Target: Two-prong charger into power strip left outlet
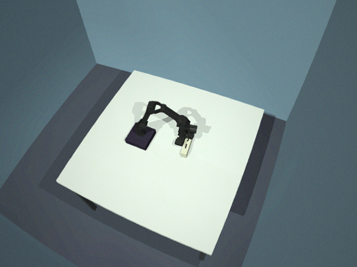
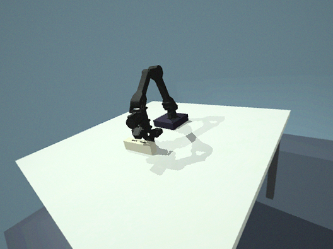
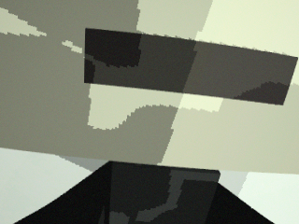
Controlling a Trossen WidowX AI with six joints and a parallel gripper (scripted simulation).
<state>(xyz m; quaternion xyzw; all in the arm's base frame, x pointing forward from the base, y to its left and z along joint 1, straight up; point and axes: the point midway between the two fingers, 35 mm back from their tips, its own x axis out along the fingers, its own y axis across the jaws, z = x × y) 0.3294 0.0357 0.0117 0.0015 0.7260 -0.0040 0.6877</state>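
The cream power strip (image 1: 184, 152) (image 2: 136, 147) lies on the table, with dark markings on its top. In the wrist view, its top (image 3: 42, 107) fills much of the frame and carries one long dark slot. My gripper (image 1: 187, 138) (image 2: 149, 137) is low at the strip, over part of its top. It is shut on the charger (image 3: 163, 191), a dark block at the bottom centre of the wrist view, overlapping the strip's lower edge there. The prongs and their contact with the strip are hidden. The charger is too dark and small to tell apart in the top and exterior views.
The dark base block (image 1: 138, 140) (image 2: 168, 123) of the arm stands on the white table (image 1: 151, 180) (image 2: 134, 207), to the left of the strip in the top view and behind it in the exterior view. The arm arches between them and casts shadows.
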